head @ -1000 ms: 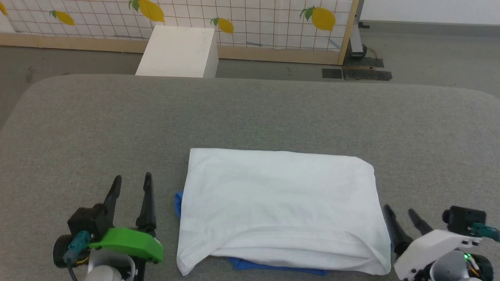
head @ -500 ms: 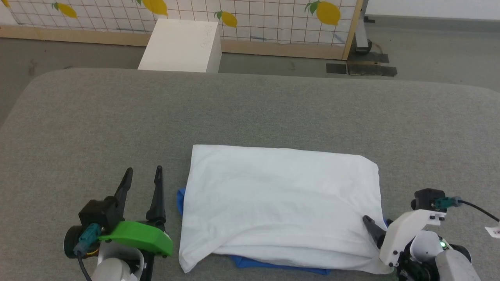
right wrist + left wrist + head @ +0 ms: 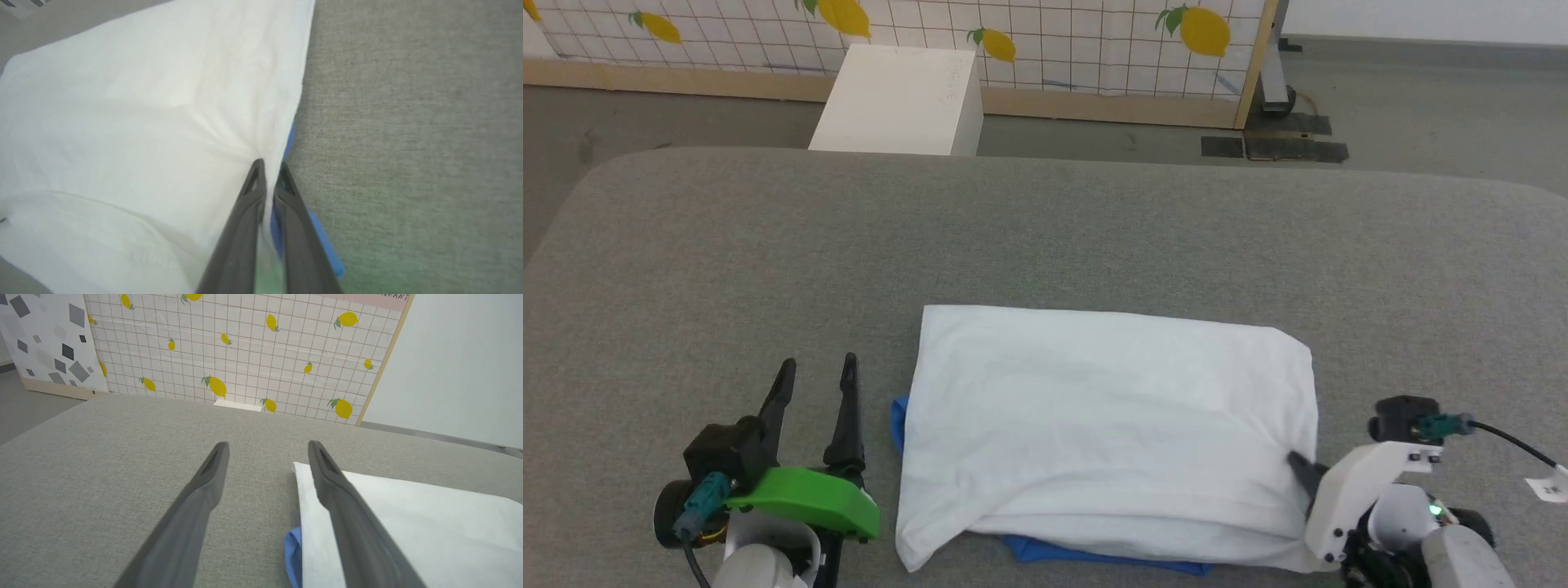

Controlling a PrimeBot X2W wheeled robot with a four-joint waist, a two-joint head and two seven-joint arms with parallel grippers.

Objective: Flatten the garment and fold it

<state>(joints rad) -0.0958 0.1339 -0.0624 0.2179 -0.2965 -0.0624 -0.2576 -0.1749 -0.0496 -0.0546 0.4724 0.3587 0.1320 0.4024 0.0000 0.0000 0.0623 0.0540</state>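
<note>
One garment [image 3: 1107,416] on grey fabric surface [image 3: 1045,237], lemon-print screen [image 3: 1094,41] behind, left jaws apart, right jaws clamped on garment

The garment [image 3: 1107,425] lies by the surface's [image 3: 1045,237] near edge, left gripper [image 3: 818,362] just beside its left side, right gripper [image 3: 1294,461] on its right edge.

The garment [image 3: 1111,408] is showing plain white, with bright blue peeking at its edges. The surface [image 3: 1045,237] beneath is showing speckled grey. The screen [image 3: 1078,41] behind is displaying a white grid scattered with green-leaved yellow lemons [image 3: 1205,31]. The left gripper [image 3: 818,361] is wearing a bright green cover [image 3: 805,498] over dark fingers [image 3: 848,408].
</note>
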